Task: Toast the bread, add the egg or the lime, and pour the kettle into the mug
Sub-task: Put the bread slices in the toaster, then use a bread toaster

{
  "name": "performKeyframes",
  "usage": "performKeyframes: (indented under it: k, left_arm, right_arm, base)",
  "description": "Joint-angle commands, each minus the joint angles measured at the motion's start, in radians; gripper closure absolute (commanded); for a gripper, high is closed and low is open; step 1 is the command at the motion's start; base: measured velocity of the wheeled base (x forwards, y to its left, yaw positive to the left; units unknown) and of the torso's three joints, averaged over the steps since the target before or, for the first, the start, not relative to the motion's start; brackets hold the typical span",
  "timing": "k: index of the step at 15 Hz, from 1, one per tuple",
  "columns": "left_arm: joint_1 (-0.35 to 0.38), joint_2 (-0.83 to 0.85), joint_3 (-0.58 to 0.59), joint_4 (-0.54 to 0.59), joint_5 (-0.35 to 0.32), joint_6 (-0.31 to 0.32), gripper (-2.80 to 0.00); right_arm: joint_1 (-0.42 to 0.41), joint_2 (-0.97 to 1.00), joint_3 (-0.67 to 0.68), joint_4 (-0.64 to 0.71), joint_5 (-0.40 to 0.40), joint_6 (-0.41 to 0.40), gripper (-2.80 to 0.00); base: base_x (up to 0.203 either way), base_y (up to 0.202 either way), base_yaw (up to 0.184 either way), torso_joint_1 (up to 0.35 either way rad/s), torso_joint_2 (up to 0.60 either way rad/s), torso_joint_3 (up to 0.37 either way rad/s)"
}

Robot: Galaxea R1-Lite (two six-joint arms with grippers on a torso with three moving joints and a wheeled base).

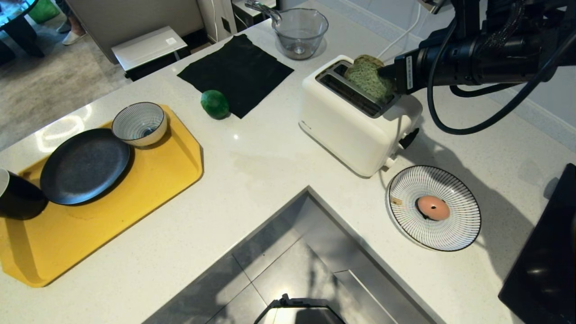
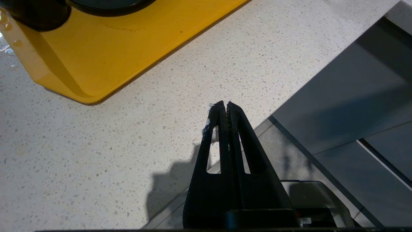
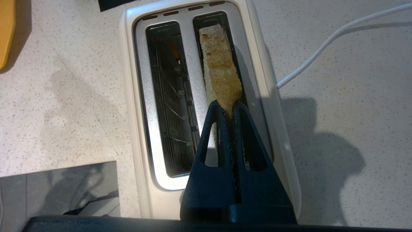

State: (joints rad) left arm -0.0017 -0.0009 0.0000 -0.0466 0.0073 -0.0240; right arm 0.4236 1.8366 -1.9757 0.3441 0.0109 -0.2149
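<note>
While the thick square slice of pale greenish bread (image 1: 370, 77) stands partly in the far slot of the white two-slot toaster (image 1: 348, 123), we have our right gripper (image 3: 227, 108) clenched on its upper crust edge, and most of the slice rises above the slot. To do this well, we judge the slice should be kept parallel to the slot walls and lowered straight down, letting go only once it sits low between the wire guides; a tilt could wedge a corner on the metal rim. In front and to the right of the toaster, the small pinkish-brown egg (image 1: 433, 207) lies on the striped white plate (image 1: 463, 225), and the glossy green lime (image 1: 215, 104) rests just beside the black cloth (image 1: 238, 67). Our left gripper (image 2: 224, 106) hangs closed and empty over the speckled counter (image 1: 265, 166) near the yellow tray (image 1: 148, 175).
</note>
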Motion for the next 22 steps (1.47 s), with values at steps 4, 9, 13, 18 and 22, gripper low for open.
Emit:
performKeyframes:
  k: [4,9,13,18,22]
  left_arm:
    - [0.0,-0.001,0.015,-0.001,0.001,-0.001,0.0]
    - [0.0,-0.001,0.015,-0.001,0.0,-0.001,0.0]
    - [0.0,-0.001,0.015,-0.001,0.0,-0.001,0.0]
    - [0.0,-0.001,0.015,-0.001,0.0,-0.001,0.0]
    - [0.0,-0.001,0.015,-0.001,0.0,-0.001,0.0]
  right_arm:
    - [0.0,-0.007,-0.002,0.004,-0.005,-0.001,-2.8]
    - [0.0,-0.04,0.028,0.007,0.0,0.0,-2.8]
    - [0.0,-0.09,0.067,0.007,0.0,0.002,-2.8]
    - [0.001,-0.283,0.184,0.009,0.001,0.045,-2.8]
    - [0.003,-0.413,0.297,-0.003,-0.003,0.116,0.0]
  base:
    - [0.0,0.0,0.0,0.0,0.0,0.0]
    - [0.0,0.0,0.0,0.0,0.0,0.0]
    - [0.0,0.0,0.0,0.0,0.0,0.0]
    - [0.0,0.0,0.0,0.0,0.0,0.0]
    - [0.0,0.0,0.0,0.0,0.0,0.0]
